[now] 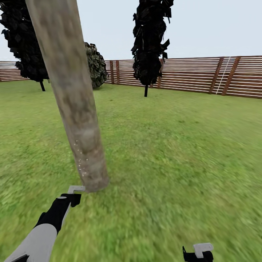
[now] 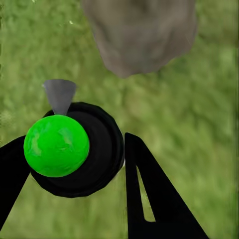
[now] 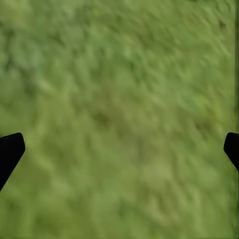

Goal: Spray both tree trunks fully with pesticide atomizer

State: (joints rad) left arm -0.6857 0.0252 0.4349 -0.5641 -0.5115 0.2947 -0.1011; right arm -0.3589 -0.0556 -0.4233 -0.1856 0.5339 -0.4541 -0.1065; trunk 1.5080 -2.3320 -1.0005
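One claw, the left claw [image 2: 74,164], pinched the pesticide atomizer [image 2: 74,149], its nozzle aimed at the near tree trunk [image 1: 72,98] base just ahead; the right claw [image 3: 119,149] hung spread.

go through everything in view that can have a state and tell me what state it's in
pesticide atomizer: held between the left gripper's fingers, nozzle toward the tree trunk.
left gripper: shut on the atomizer.
right gripper: open, fingers wide apart over grass, holding nothing.
tree trunk: standing, pale droplets speckling its lower part.
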